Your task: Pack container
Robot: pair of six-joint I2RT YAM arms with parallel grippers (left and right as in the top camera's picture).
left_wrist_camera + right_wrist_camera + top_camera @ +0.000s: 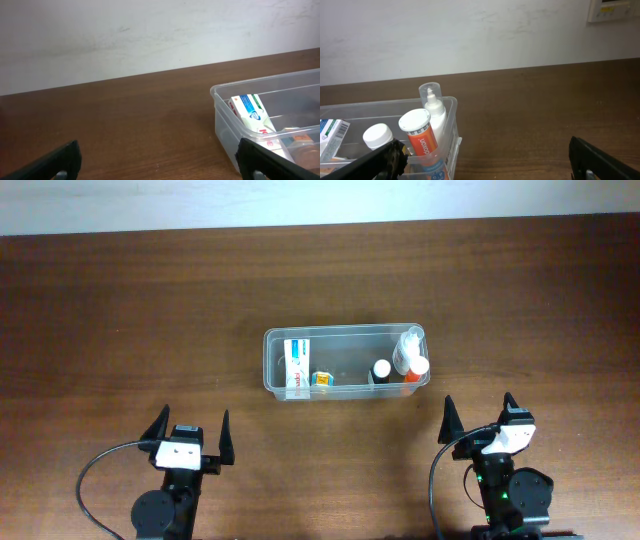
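The clear plastic container [345, 333] sits mid-table. Inside it lie a white medicine box [297, 365], a small orange item [322, 380], a dark bottle with a white cap [381, 369], an orange tube with a white cap [415, 372] and a clear-capped white bottle [410, 346]. My left gripper [190, 436] is open and empty, in front of the container's left end. My right gripper [482, 420] is open and empty, in front of its right end. The left wrist view shows the container [225, 97] and box [252, 115]. The right wrist view shows the container [451, 107], orange tube [420, 135] and white bottle [434, 107].
A pale wall [150, 35] rises behind the table's far edge. A white wall fixture [615, 10] hangs at the upper right in the right wrist view. Bare wood table [120, 320] surrounds the container.
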